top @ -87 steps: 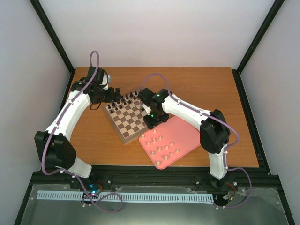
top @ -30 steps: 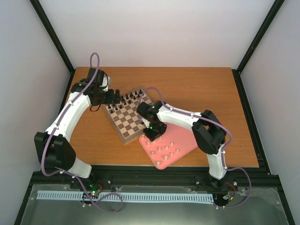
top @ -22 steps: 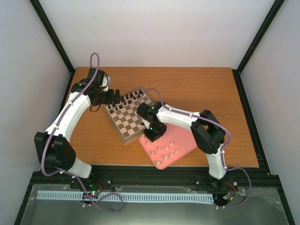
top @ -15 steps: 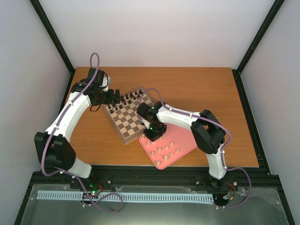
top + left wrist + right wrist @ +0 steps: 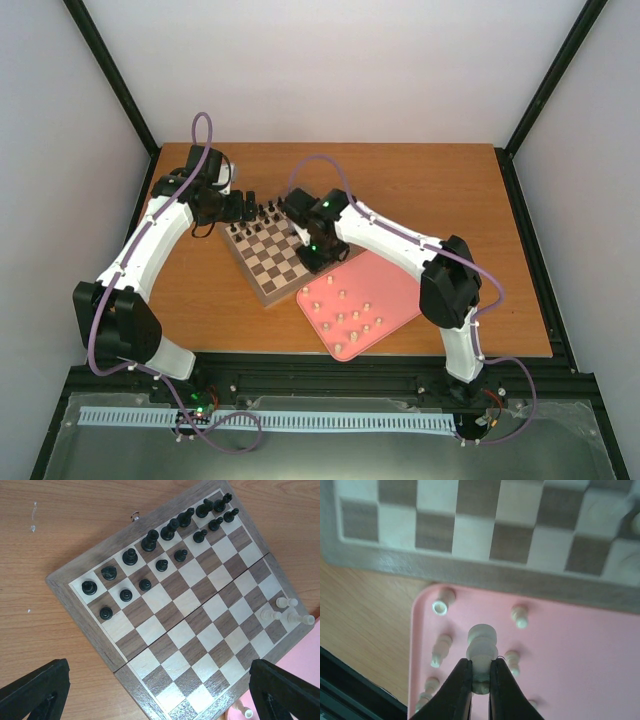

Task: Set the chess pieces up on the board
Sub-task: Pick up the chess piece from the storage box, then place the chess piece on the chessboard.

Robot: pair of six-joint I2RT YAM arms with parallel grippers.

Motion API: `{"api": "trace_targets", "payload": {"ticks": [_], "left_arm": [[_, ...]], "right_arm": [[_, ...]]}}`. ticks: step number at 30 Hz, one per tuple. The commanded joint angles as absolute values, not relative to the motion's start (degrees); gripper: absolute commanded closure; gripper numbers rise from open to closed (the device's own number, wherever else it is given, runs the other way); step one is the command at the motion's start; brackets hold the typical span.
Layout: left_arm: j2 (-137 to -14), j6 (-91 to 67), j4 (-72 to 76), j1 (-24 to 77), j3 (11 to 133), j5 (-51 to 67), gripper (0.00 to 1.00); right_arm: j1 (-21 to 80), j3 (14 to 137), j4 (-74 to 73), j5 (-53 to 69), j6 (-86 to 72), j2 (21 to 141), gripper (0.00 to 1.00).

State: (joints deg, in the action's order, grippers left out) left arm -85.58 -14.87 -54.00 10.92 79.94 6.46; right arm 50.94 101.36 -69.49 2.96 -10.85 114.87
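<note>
My right gripper (image 5: 481, 674) is clamped on the upper part of one pale cream wooden chess piece (image 5: 482, 641). The piece's long axis runs out past the fingertips, above the pink rounded tray (image 5: 580, 645). The checkered wooden board (image 5: 470, 566) lies directly ahead, across the tray edge adjoining it.

desk (image 5: 420, 185): orange-brown wood grain, carrying everything else here
pink tray (image 5: 395, 290): flat, rounded corners, lying on the desk at an angle, right of centre near the front edge
dark pieces (image 5: 150, 540): sixteen black chessmen, upright, in two straight rows of eight, the taller ones in the outer row
walls (image 5: 330, 70): plain white, on three sides of the desk
frame posts (image 5: 110, 75): black bars slanting up at the rear corners
slotted strip (image 5: 270, 420): pale bluish white, lying across the grey sheet below the desk's front edge
</note>
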Motion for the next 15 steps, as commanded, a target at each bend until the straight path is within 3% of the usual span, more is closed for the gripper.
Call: {"api": "trace_targets", "payload": {"ticks": [1,15], "left_arm": [[-84.8,-14.7,-53.7,10.5,80.7,6.2,0.00],[-84.9,-14.4,-54.1,10.5,80.9,5.5,0.00]], "right_arm": [[49.7,109.0,-75.6,-1.7,-9.8,115.9,0.96],[42.1,113.2,-73.6,-2.2,-5.7,122.3,0.96]]}}
